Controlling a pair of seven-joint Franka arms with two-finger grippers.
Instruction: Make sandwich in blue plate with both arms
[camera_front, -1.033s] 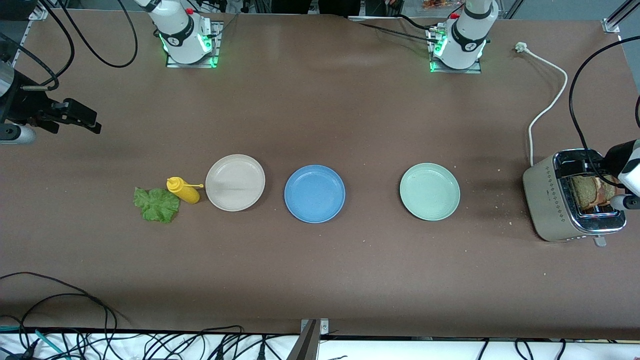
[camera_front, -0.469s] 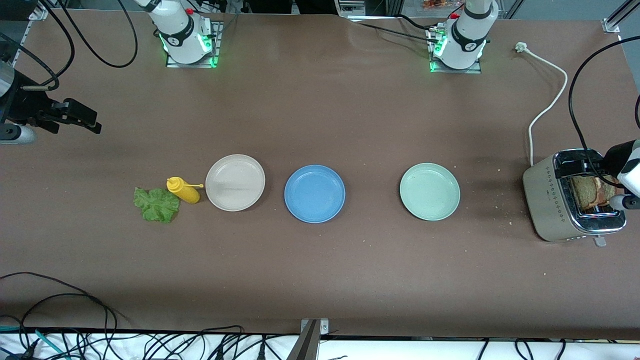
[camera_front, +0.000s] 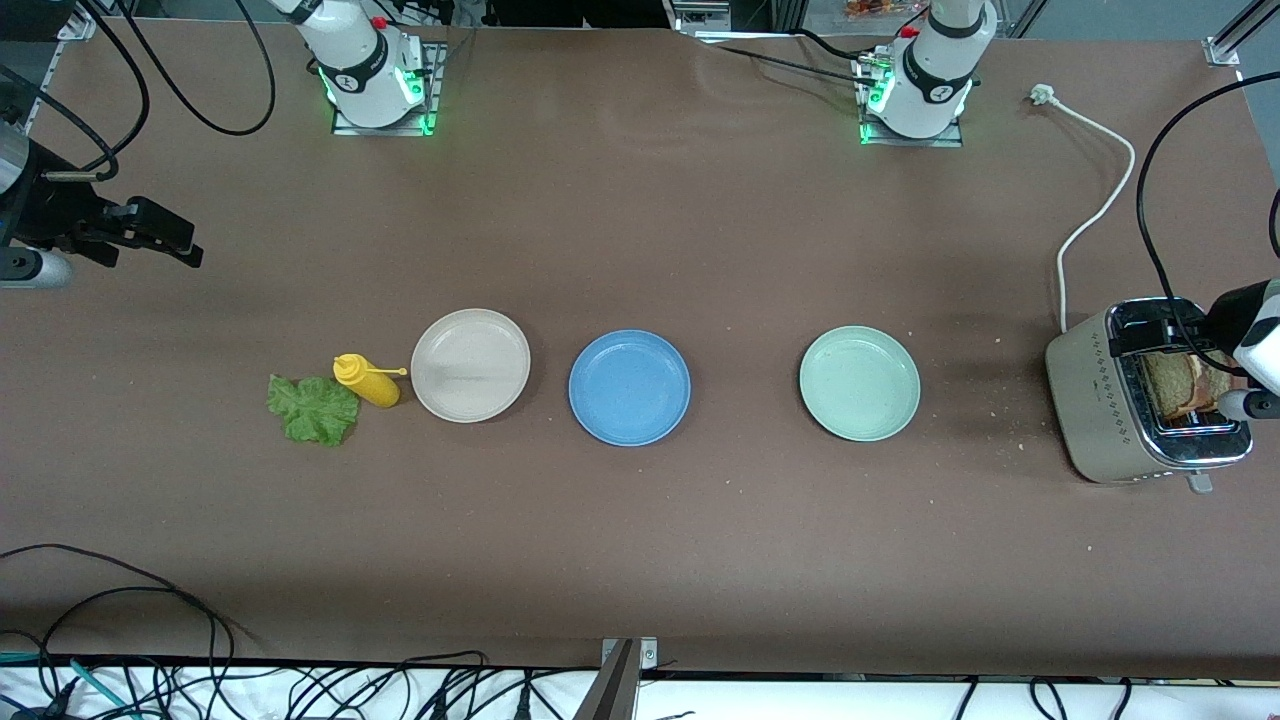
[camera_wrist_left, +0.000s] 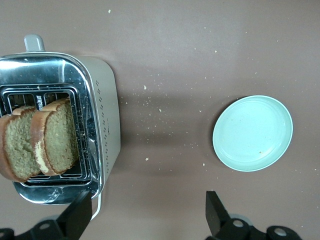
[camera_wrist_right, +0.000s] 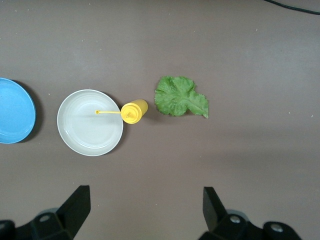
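The blue plate (camera_front: 629, 387) lies bare mid-table between a beige plate (camera_front: 470, 365) and a pale green plate (camera_front: 859, 383); its rim shows in the right wrist view (camera_wrist_right: 15, 110). Two brown bread slices (camera_front: 1185, 385) stand in a silver toaster (camera_front: 1085, 390) at the left arm's end. The green lettuce leaf (camera_front: 313, 409) lies flat at the right arm's end. My left gripper (camera_wrist_left: 146, 207) hangs open over the toaster's (camera_wrist_left: 107, 115) edge, above the slices (camera_wrist_left: 50, 137). My right gripper (camera_wrist_right: 145, 200) hovers open and high, apart from the lettuce (camera_wrist_right: 180, 96). Neither holds anything.
A yellow squeeze bottle (camera_front: 367, 380) stands between the lettuce and the beige plate (camera_wrist_right: 90, 122). The toaster's white cord (camera_front: 1095, 200) runs toward the left arm's base. Crumbs dot the table near the green plate (camera_wrist_left: 252, 133). Cables lie along the table's near edge.
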